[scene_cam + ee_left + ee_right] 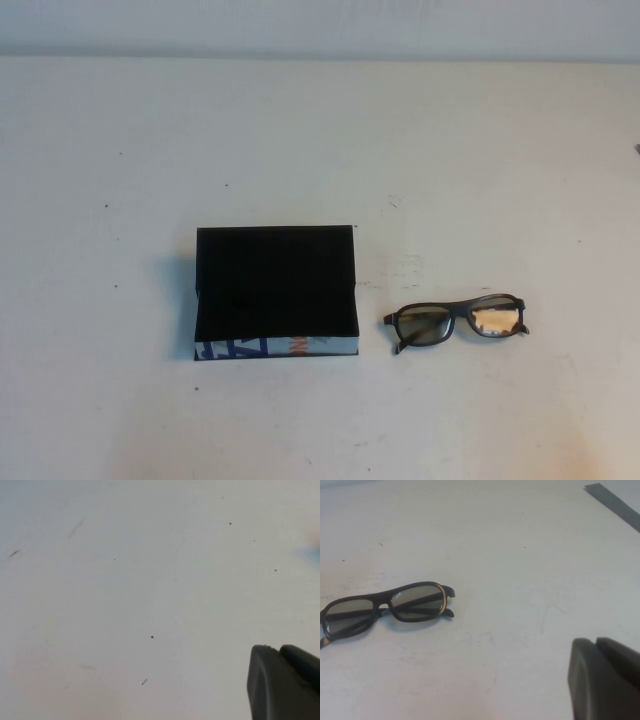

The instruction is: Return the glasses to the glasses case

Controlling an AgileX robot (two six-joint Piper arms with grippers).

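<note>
Glasses: I see the glasses [456,321] lying folded on the white worktop [320,130], toward the near edge and right of centre, lenses facing the near edge. They are outside the case, just beside its right side with a strip of bare surface between them.

Glasses case: the glasses case [275,290] sits open near the middle of the worktop, slightly left of centre, black lining up, its printed blue, white and orange side toward the near edge. I judge it was left open and empty so the glasses can go straight in.

Right gripper: the right gripper [605,677] shows only in its own wrist camera, as two dark fingers side by side over bare worktop, with the glasses [385,607] ahead and well apart. It holds nothing; its fingers are pressed together. I read this side as the natural one to fetch, since the glasses lie on its half.

Left gripper: the left gripper [282,680] hangs over plain worktop, holding nothing, with neither task thing in its camera. Its fingers are pressed together too. It looks parked.

Progress: nothing returned yet; by my judgement the reach for the glasses comes first.
</note>
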